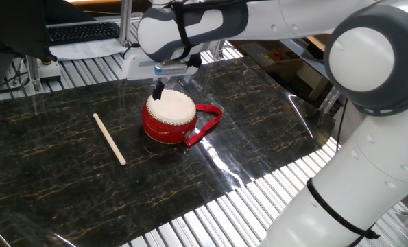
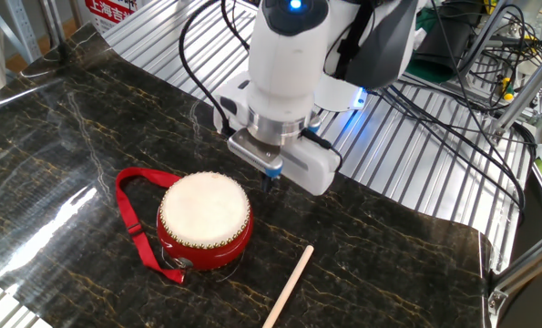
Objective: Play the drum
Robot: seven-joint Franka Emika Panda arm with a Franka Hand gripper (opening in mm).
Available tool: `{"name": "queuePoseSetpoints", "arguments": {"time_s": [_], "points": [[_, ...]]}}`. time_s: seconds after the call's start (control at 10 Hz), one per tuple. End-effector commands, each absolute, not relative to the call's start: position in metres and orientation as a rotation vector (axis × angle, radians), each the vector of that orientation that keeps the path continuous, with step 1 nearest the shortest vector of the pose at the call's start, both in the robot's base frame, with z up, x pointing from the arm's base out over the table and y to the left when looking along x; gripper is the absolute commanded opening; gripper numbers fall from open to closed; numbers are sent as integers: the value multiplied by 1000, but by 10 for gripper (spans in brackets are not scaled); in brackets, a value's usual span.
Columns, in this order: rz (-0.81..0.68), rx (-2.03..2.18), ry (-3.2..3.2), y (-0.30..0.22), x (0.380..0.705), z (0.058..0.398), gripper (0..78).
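The small red drum (image 1: 169, 118) with a cream-white skin, studded rim and red strap loop (image 1: 210, 123) sits on the dark marbled mat; it also shows in the other fixed view (image 2: 204, 221). My gripper (image 1: 158, 90) hangs well above the mat beside the drum's far edge, fingers pressed together and empty. In the other fixed view the gripper (image 2: 270, 180) is just off the drum's right rim, apart from the skin.
A thin pale wooden stick (image 1: 110, 138) lies on the mat away from the drum, and shows in the other fixed view (image 2: 289, 285). The mat (image 1: 272, 110) lies on a ribbed metal table (image 1: 210, 206). A keyboard (image 1: 84, 31) and cables (image 2: 453, 73) lie beyond.
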State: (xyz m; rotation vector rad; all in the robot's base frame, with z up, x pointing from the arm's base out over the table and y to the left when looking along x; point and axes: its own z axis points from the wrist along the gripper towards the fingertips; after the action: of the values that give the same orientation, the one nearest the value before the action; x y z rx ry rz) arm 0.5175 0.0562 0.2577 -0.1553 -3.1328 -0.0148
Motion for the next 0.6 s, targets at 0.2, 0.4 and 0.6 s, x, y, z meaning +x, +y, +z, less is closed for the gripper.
{"name": "queuePoseSetpoints", "arguments": {"time_s": [0.2, 0.4, 0.6], "points": [[-3, -121, -3128, 65, 516, 252, 0], [14, -63, -3121, 69, 514, 247, 0], [25, -63, -3135, 71, 512, 243, 0]]}}
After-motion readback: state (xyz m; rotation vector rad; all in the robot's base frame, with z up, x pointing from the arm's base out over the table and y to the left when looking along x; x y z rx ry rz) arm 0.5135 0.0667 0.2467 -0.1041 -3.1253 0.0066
